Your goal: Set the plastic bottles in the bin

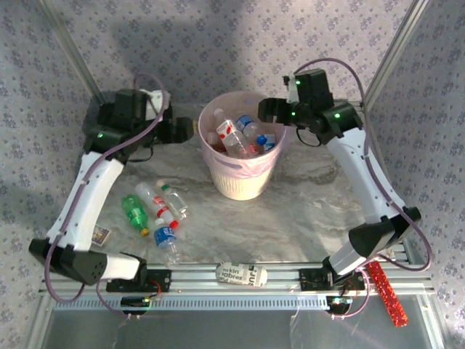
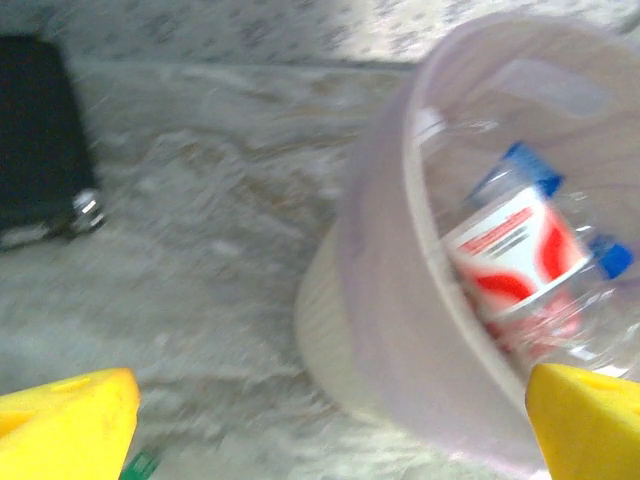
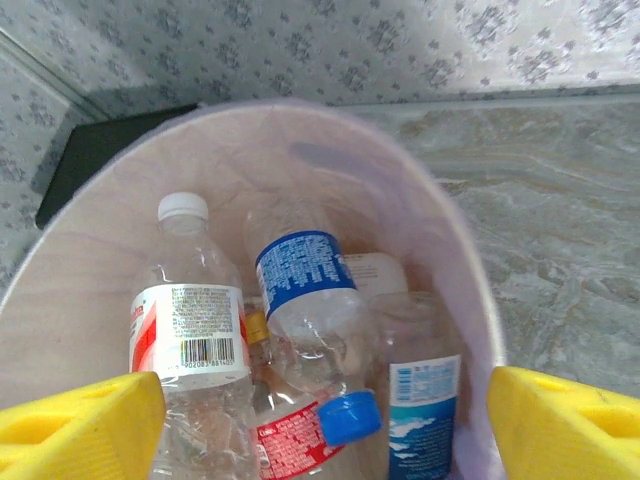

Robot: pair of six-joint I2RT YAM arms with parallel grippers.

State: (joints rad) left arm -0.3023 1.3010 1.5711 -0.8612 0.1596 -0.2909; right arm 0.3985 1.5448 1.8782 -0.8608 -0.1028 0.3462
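Plastic bottles (image 1: 231, 135): partly inside the bin, partly loose on the table.

Table (image 1: 327, 196): marble-patterned top. Carries every item listed below except the white packet.

Bin (image 1: 243, 182): stands upright near table centre, slightly toward 12 o'clock. Sits between the two arms, probably so that either gripper reaches the opening. Holds several bottles piled at angles, with red-and-white labels, blue labels, and white and blue caps. Leaves free room above the pile.

Left gripper (image 1: 187, 129): hangs at 9 o'clock of the bin rim, just outside the wall. Spread wide, with nothing between the fingers. Appears free for the next pick.

Right gripper (image 1: 267, 109): hangs at 1 o'clock of the rim, above the opening, and looks down at a slant onto the pile. Spread wide and empty. Suits a release point, since anything let go here falls inside.

Black case (image 2: 40, 140): lies flat on the 9 o'clock side of the bin, apart from it. Not a task item; leave in place.

White packet (image 1: 242, 274): rests on the rail at 6 o'clock. Not a bottle; ignore.

Loose bottles, four in view: lie on their sides at 8 o'clock of the bin, close beside the left arm.
- Green bottle (image 1: 134, 212): outermost, toward 9 o'clock.
- Red-label bottle (image 1: 157, 203) and clear bottle (image 1: 175, 198): side by side, nearest the bin.
- Blue-label bottle (image 1: 166, 238): nearest the rail.

By reach, assign to the left arm. Expect rolling on the smooth top, so close across the body, not the cap.
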